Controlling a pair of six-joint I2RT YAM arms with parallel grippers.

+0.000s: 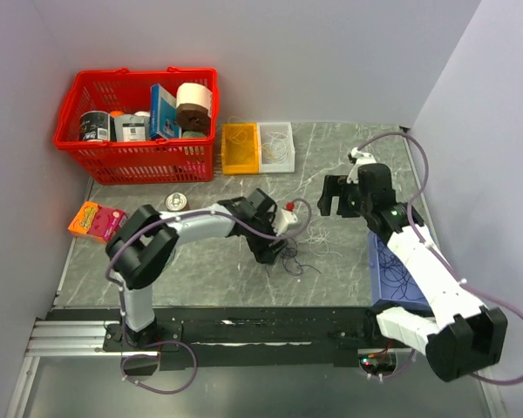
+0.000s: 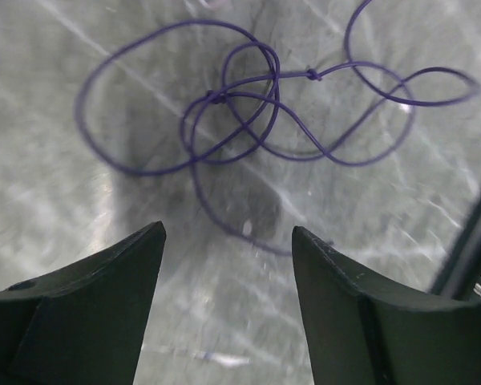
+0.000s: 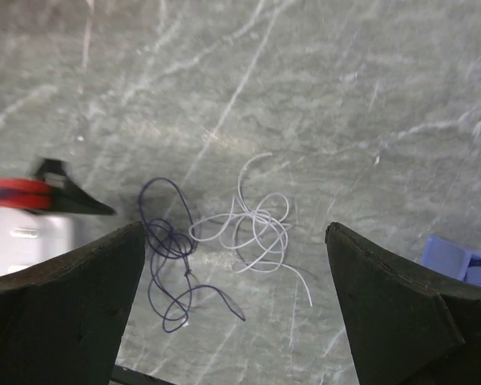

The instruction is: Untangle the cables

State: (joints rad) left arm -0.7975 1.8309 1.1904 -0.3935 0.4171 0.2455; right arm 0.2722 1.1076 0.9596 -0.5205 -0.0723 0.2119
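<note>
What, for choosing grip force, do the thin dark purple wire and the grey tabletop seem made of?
Thin dark purple looped wire: probably plastic-sheathed wire, smooth and faintly glossy; it holds springy loops and knots. Grey veined tabletop: polished stone or stone-print laminate, cannot tell which; pale veins, soft sheen.

Grey marble table (image 1: 349, 157), pale lilac walls (image 1: 331, 52)
</note>
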